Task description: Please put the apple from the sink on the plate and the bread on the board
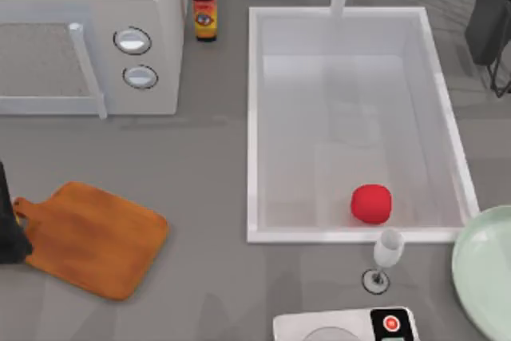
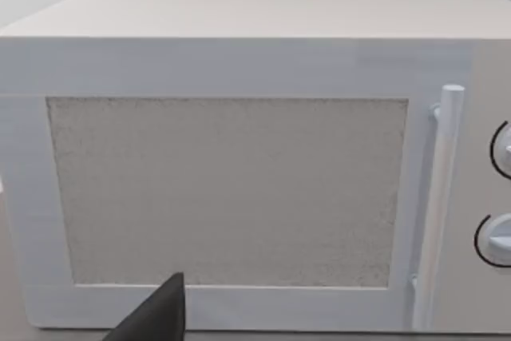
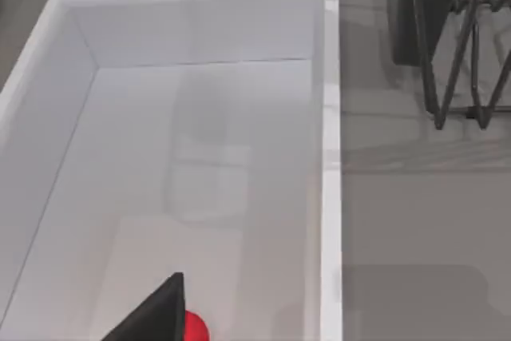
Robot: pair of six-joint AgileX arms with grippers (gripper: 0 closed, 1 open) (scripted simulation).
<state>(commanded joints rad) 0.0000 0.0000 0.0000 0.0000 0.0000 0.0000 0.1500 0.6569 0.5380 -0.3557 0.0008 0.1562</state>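
Note:
The red apple (image 1: 371, 203) lies in the white sink (image 1: 253, 117) near its front right corner; its top also peeks into the right wrist view as the apple (image 3: 194, 327). The mint-green plate (image 1: 485, 265) sits at the right edge, right of the sink's front corner. The orange-brown board (image 1: 92, 239) lies at the front left. My left arm (image 1: 7, 225) is parked at the left edge beside the board's handle. A dark part of my left gripper (image 2: 156, 315) faces the microwave. A dark part of my right gripper (image 3: 152, 313) shows in the right wrist view, beside the apple. The bread is out of view.
A white microwave (image 1: 88, 37) stands at the back left, with a sauce bottle (image 1: 204, 5) beside it. A wine glass (image 1: 387, 255) stands just in front of the sink, close to the plate. A white scale (image 1: 347, 325) is at the front edge. A dark rack (image 1: 491, 17) stands back right.

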